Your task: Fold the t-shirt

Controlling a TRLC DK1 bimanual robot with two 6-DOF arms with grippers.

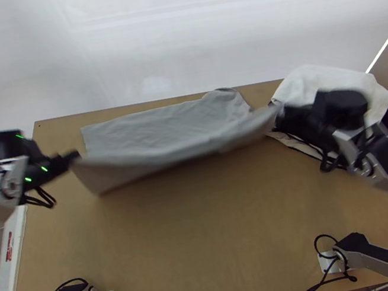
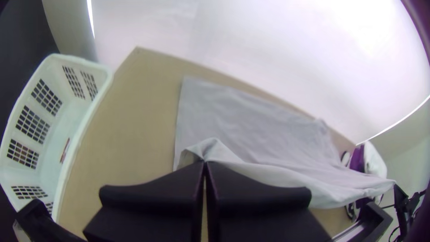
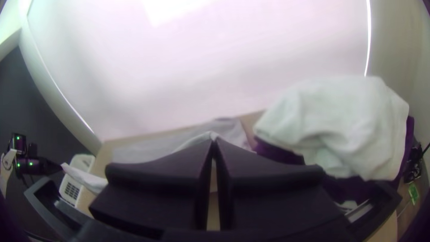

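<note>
Grey t-shirt (image 1: 148, 126) on the light wooden table (image 1: 209, 233), up toward the far edge, between the two grippers. Far part of it lies spread flat and fairly smooth, with some rumpling at its right end in the top view. Near part is lifted off the table, held at two points, a long strip of cloth sagging between the grippers, with a corner hanging down by the left one. Left gripper (image 1: 76, 158): closed, shirt edge pinched at the fingertips; left wrist view has both fingers (image 2: 156, 192) pressed together, cloth peaking up right at the tips. Right gripper (image 1: 276, 109): also closed on the shirt, at the other end of the lifted part; right wrist view has its fingers (image 3: 268, 183) together at the tips, grey cloth rising to them. To the right in the top view, a white cloth (image 1: 312, 79) sits bunched at the table's far right, right gripper close beside it; right wrist view puts it on top of purple cloth (image 3: 280, 153). White plastic basket (image 2: 79, 134) with grid-like slots in its walls is at the table's left side, apart from the shirt, red print inside.
</note>
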